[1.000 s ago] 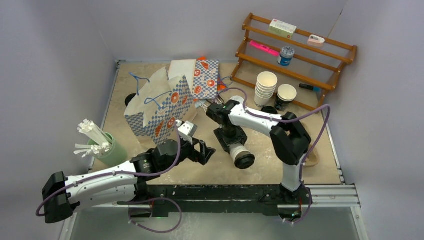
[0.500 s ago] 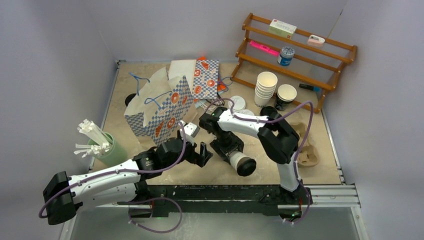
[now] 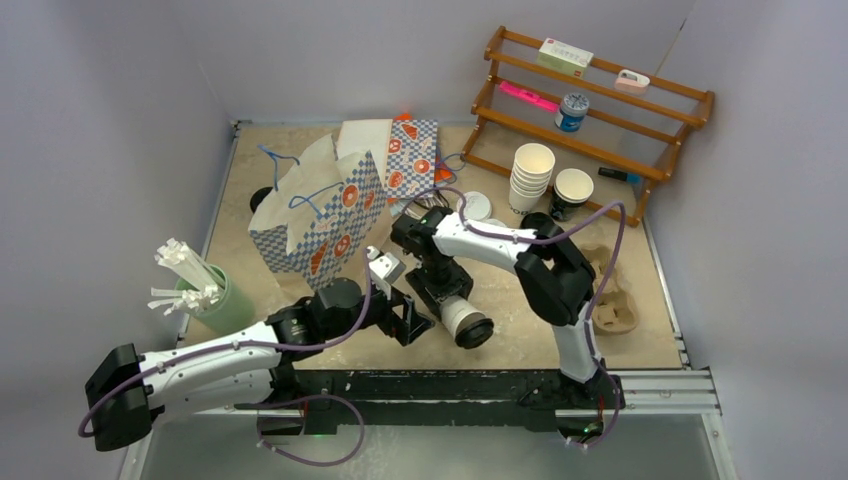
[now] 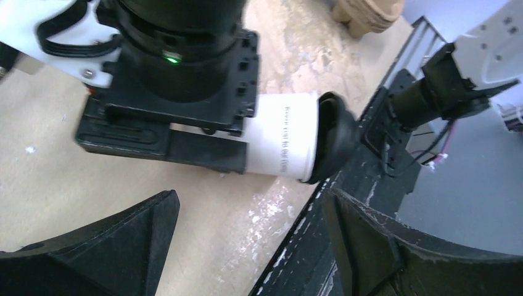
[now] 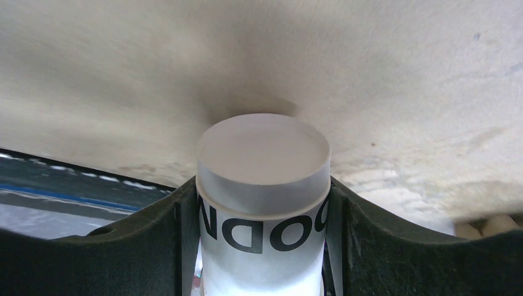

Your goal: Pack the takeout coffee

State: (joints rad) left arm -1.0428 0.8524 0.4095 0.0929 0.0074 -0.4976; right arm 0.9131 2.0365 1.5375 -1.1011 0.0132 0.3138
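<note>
Swung leftward, right tool (image 3: 447,300) clamps cup (image 3: 462,318) sideways beside gaping, empty left tool (image 4: 250,240); seemingly mid-carry, next handing over to left tool.

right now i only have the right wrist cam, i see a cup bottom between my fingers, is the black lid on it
observer: yes, the black lid is on the cup, which lies sideways in the right gripper.
operator: where's the left gripper
observer: the left gripper is open beside the cup, on its left, holding nothing.
operator: and the bag
observer: the checked paper bag stands farther from the bases, left of both grippers.
</note>
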